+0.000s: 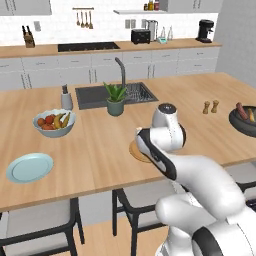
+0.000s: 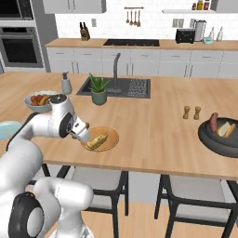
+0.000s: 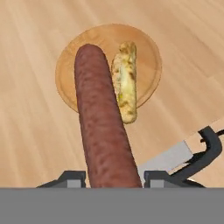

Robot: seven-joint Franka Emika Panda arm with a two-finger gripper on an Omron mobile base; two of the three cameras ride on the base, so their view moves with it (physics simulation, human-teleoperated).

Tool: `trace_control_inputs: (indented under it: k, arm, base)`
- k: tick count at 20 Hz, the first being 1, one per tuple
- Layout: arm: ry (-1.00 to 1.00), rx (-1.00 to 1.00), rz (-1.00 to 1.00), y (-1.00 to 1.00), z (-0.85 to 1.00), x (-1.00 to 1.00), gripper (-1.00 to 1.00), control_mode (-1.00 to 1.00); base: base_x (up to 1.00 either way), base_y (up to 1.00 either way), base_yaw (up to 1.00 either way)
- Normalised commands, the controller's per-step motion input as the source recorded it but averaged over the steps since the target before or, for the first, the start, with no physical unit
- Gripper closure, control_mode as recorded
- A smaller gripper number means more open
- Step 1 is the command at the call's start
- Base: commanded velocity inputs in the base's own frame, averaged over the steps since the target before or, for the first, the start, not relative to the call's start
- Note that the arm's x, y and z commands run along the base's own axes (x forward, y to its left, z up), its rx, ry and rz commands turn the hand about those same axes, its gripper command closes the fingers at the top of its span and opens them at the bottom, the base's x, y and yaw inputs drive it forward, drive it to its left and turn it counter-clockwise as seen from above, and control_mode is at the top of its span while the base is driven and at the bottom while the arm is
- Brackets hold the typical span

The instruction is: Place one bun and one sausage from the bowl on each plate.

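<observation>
Gripping sausage (image 3: 103,122) btwn fingers (image 3: 72,178), gripper (image 3: 114,179) shut on it, above wood plate (image 3: 70,65) w/ bun (image 3: 125,81).

A broad light-wood tabletop (image 1: 100,150) carries an inset dark sink (image 1: 100,95). Behind it a run of white cabinets (image 1: 75,70) stands against a white tiled wall (image 1: 60,25). Dark-framed, grey-cushioned chairs (image 2: 195,195) sit on a wooden floor (image 2: 139,218).
</observation>
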Motion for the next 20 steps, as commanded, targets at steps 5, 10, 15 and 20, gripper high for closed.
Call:
trace_control_inputs:
  k: [5, 10, 15, 20]
  arm:
    - [0.19, 0.17, -0.24, 0.30, -0.12, 0.65, 1.00, -1.00]
    - [0.11, 0.08, -0.32, 0.23, -0.18, 0.39, 1.00, -1.00]
    - [0.05, 0.00, -0.31, -0.02, -0.40, 0.28, 1.00, -1.00]
    - [0.06, 0.00, -0.24, -0.03, -0.31, 0.21, 1.00, -1.00]
  base:
    - [0.00, 0.00, 0.00]
    - [0.00, 0.00, 0.00]
    - [0.00, 0.00, 0.00]
    - [0.00, 0.00, 0.00]
